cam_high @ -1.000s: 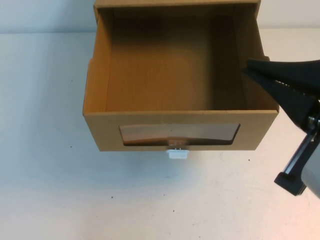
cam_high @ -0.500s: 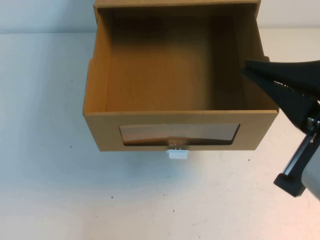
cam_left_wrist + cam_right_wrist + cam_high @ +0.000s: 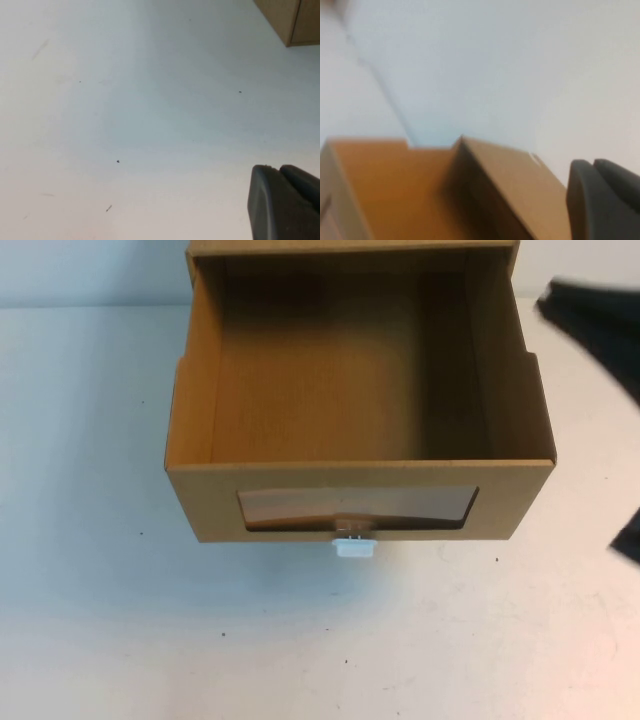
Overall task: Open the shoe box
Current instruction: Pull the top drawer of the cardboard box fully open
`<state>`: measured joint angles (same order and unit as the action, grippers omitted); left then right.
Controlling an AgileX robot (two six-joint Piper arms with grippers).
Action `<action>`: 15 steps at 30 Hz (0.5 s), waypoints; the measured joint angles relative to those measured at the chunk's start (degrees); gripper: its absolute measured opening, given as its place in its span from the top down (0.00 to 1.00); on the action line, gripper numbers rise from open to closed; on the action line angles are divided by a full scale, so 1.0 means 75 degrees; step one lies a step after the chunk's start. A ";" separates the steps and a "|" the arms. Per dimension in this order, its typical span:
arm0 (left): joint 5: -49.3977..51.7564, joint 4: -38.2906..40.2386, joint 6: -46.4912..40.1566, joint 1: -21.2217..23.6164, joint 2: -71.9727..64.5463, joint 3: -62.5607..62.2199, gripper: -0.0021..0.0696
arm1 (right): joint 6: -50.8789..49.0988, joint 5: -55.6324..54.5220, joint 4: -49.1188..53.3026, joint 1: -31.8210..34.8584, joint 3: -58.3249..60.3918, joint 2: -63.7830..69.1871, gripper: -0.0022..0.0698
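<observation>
The brown cardboard shoe box (image 3: 360,502) stands at the back middle of the table with its drawer (image 3: 190,390) pulled out toward me, empty inside. Its front panel has a clear window and a small white pull tab (image 3: 356,546). My right gripper (image 3: 590,325) is a dark blur beyond the drawer's right wall, apart from it. In the right wrist view that gripper (image 3: 595,167) is shut and empty, with the box (image 3: 420,190) beside it. My left gripper (image 3: 277,172) shows only in the left wrist view, shut and empty over bare table, with a corner of the box (image 3: 290,20) far off.
The white table (image 3: 100,620) spreads to the left, right and front of the box. The outer sleeve of the box (image 3: 350,246) rises at the back edge of the high view.
My right gripper has pulled away from the drawer's right wall, moving quickly up and to the far right. The drawer has stayed where it was.
</observation>
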<state>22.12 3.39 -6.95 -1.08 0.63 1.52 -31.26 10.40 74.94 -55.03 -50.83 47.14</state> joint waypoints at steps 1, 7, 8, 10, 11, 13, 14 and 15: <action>0.0000 0.0000 0.0000 0.0000 0.0000 0.0000 0.98 | -0.0238 -0.0524 -0.0083 0.0334 0.0000 -0.0055 0.99; 0.0000 0.0000 0.0000 0.0000 0.0000 0.0000 0.98 | -0.4236 -0.2010 -0.0472 0.2975 0.0339 -0.0630 0.99; 0.0000 0.0000 0.0000 0.0000 0.0000 0.0000 0.98 | -0.4892 -0.2023 -0.0487 0.3420 0.0562 -0.0788 0.99; 0.0000 0.0000 0.0000 0.0000 0.0000 0.0000 0.98 | -0.5722 -0.2043 -0.0484 0.4167 0.1084 -0.1118 0.99; 0.0000 0.0000 0.0000 0.0000 0.0000 0.0000 0.98 | -0.6016 -0.2082 -0.0484 0.4539 0.1410 -0.1326 0.99; 0.0000 0.0000 0.0000 0.0000 0.0000 0.0000 0.98 | -0.6374 -0.2136 -0.0484 0.5196 0.2118 -0.1809 0.99; 0.0000 0.0000 0.0000 0.0000 0.0000 0.0000 0.98 | -0.6480 -0.2136 -0.0484 0.5481 0.2482 -0.2080 0.99; 0.0000 0.0000 0.0000 0.0000 0.0000 0.0000 0.98 | -0.6548 -0.2144 -0.0484 0.5742 0.2842 -0.2365 0.99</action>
<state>22.12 3.39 -6.95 -1.08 0.63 1.52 -80.37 -5.68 71.31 -11.97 -29.52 29.40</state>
